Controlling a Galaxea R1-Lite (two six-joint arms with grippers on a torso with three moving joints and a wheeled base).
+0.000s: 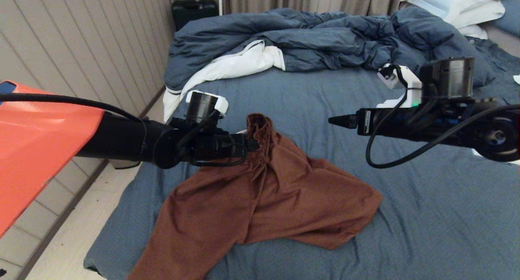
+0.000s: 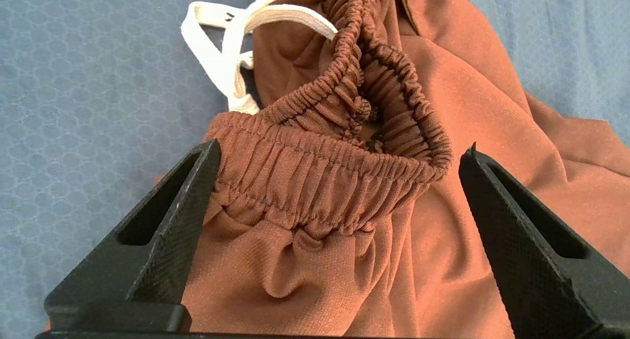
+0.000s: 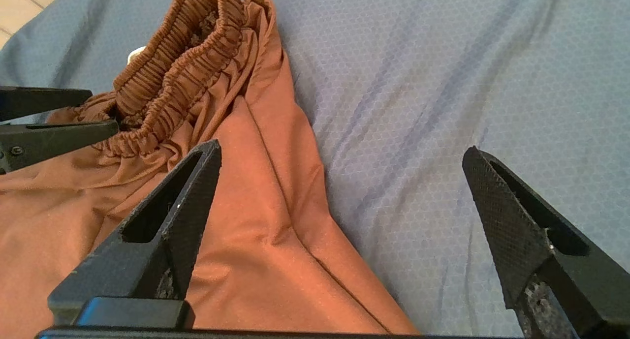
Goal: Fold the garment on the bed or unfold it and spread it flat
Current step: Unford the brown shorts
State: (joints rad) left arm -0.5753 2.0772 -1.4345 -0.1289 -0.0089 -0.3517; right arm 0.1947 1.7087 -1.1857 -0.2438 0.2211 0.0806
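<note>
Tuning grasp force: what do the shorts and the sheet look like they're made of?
Shorts: thin matte rust-brown knit, probably polyester; drapes in soft folds, waistband is gathered elastic. Sheet: slate-blue fabric with a fine honeycomb texture, slightly wrinkled; fibre unclear.

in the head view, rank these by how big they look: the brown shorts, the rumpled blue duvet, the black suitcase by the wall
1. Rumpled blue duvet, widest, though it lies farther from the camera.
2. Brown shorts, nearer the camera, so possibly flattered.
3. Black suitcase, clearly the smallest as seen, but farthest and partly hidden.
</note>
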